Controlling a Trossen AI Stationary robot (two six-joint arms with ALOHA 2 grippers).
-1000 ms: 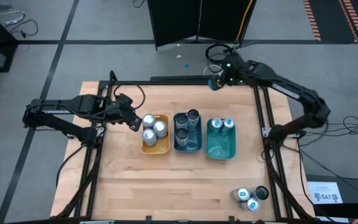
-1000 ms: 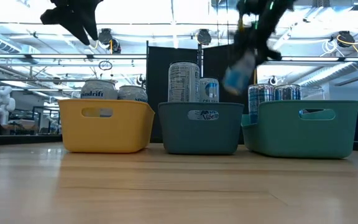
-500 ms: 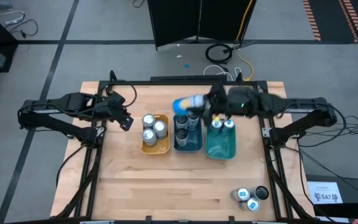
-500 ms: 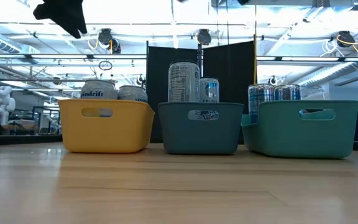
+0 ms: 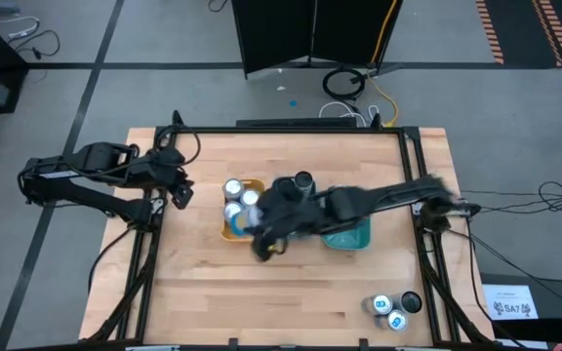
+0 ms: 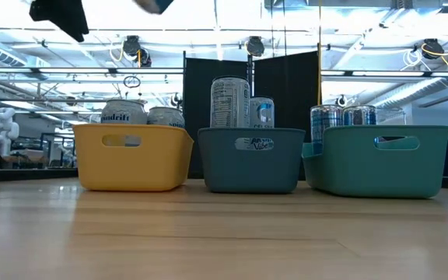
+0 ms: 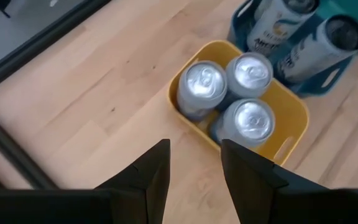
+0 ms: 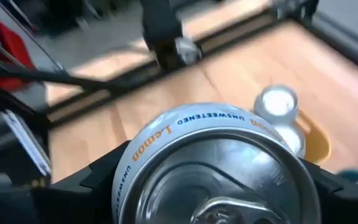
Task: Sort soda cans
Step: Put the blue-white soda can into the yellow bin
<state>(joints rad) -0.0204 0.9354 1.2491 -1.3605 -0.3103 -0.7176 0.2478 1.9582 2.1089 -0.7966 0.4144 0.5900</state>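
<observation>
My right gripper (image 5: 261, 234) hangs blurred over the near edge of the yellow tray (image 5: 234, 232), shut on a soda can (image 8: 216, 174) with a silver top and lemon lettering. Three silver soda cans (image 7: 241, 93) stand upright in that tray. Dark cans (image 5: 303, 182) stand in the dark blue tray (image 6: 251, 159), and blue-marked cans (image 6: 341, 117) in the teal tray (image 5: 354, 234). My left gripper (image 7: 194, 168) is open and holds nothing. It hangs left of the yellow tray, above the table. My right gripper has the can between its two fingers (image 8: 82, 183), one on each side of the can's wall (image 8: 129, 168) close under the rim. The can's top faces back toward the wrist. The can is lifted clear of the table and trays.
Three more cans (image 5: 390, 310) stand on the table near its near right corner. The three trays sit side by side across the table's middle. Bare wood (image 5: 222, 292) stretches along the near side. Black frame rails (image 5: 144, 244) run along both side edges.
My right gripper has swung with the can from the table's far edge toward the near left. It crossed over the blue trays to the yellow tray's near edge. My left gripper has drawn back from the yellow tray toward the table's left edge, staying open.
</observation>
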